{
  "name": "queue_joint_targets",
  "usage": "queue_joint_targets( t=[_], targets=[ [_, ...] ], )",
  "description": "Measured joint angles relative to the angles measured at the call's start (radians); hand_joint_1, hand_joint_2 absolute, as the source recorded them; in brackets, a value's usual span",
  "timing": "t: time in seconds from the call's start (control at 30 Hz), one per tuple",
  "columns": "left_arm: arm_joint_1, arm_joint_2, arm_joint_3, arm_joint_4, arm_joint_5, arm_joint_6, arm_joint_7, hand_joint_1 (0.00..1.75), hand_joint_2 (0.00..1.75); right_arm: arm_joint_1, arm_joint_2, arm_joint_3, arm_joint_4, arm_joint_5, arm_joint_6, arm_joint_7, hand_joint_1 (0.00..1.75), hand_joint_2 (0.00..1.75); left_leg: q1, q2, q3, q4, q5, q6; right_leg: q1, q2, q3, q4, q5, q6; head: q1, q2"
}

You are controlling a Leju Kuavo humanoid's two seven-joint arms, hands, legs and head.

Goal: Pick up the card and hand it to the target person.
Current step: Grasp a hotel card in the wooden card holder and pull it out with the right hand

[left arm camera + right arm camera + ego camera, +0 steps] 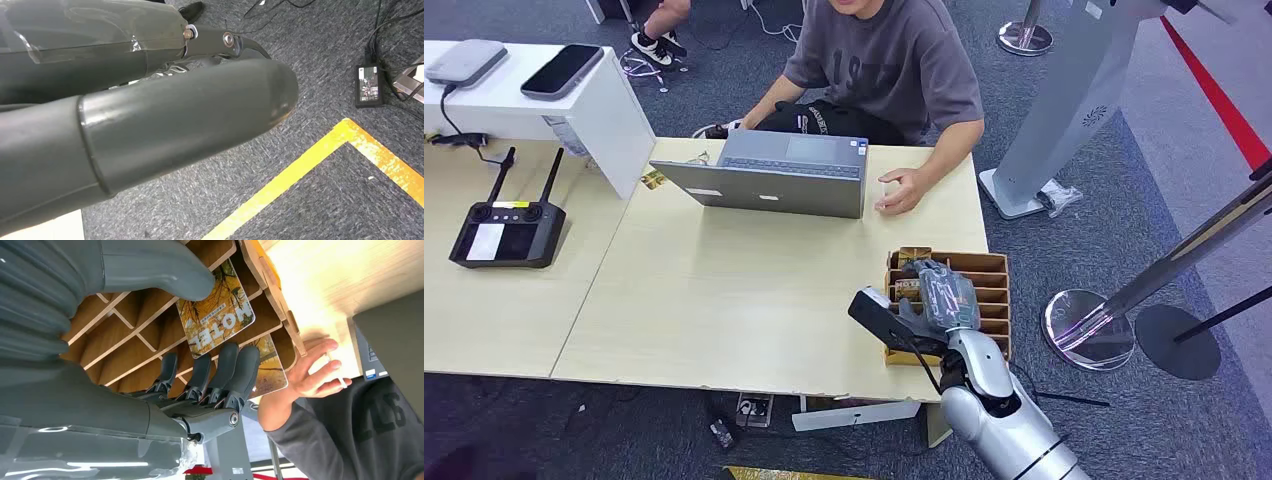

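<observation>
A wooden slotted rack (989, 275) stands at the table's right front corner. My right hand (936, 298) reaches into its left part. In the right wrist view a yellow card printed HOTEL (220, 310) leans out of the rack (130, 335). My thumb (165, 270) and fingers (225, 365) are still apart around the card, not pinching it. A second card (272, 367) sits one slot further. The person in a grey T-shirt (894, 70) sits across the table, one hand (902, 190) resting on it. My left hand (200, 115) hangs over the carpet, holding nothing.
A grey laptop (769, 175) stands open in front of the person. A black remote controller (507, 230) lies on the left table, beside a white shelf (614, 110) with a phone (562, 70). Stanchion bases (1084, 330) stand right of the table. Yellow floor tape (300, 170) and a power adapter (369, 85) lie below.
</observation>
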Motion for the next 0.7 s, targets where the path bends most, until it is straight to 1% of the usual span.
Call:
queue_joint_targets(
  t=[0.2, 0.4, 0.6, 0.7],
  targets=[
    [0.000, 0.000, 0.000, 0.000, 0.000, 0.000, 0.000, 0.00, 0.00, -0.002, 0.000, 0.010, 0.008, 0.000, 0.000, 0.001, 0.82, 1.75, 0.000, 0.000, 0.000, 0.000, 0.000, 0.000, 0.000, 0.000, 0.000, 0.000, 0.000, 0.000, 0.000, 0.000],
    [0.000, 0.000, 0.000, 0.000, 0.000, 0.000, 0.000, 0.00, 0.00, -0.003, 0.000, 0.011, 0.009, 0.000, 0.002, 0.001, 0.87, 1.75, 0.000, 0.000, 0.000, 0.000, 0.000, 0.000, 0.000, 0.000, 0.000, 0.000, 0.000, 0.000, 0.000, 0.000],
    [0.000, 0.000, 0.000, 0.000, 0.000, 0.000, 0.000, 0.00, 0.00, -0.008, 0.001, 0.012, 0.013, 0.002, 0.015, 0.006, 0.85, 1.75, 0.000, 0.000, 0.000, 0.000, 0.000, 0.000, 0.000, 0.000, 0.000, 0.000, 0.000, 0.000, 0.000, 0.000],
    [0.000, 0.000, 0.000, 0.000, 0.000, 0.000, 0.000, 0.00, 0.00, -0.011, 0.002, 0.013, 0.014, 0.007, 0.026, 0.014, 0.92, 1.75, 0.000, 0.000, 0.000, 0.000, 0.000, 0.000, 0.000, 0.000, 0.000, 0.000, 0.000, 0.000, 0.000, 0.000]
  ],
)
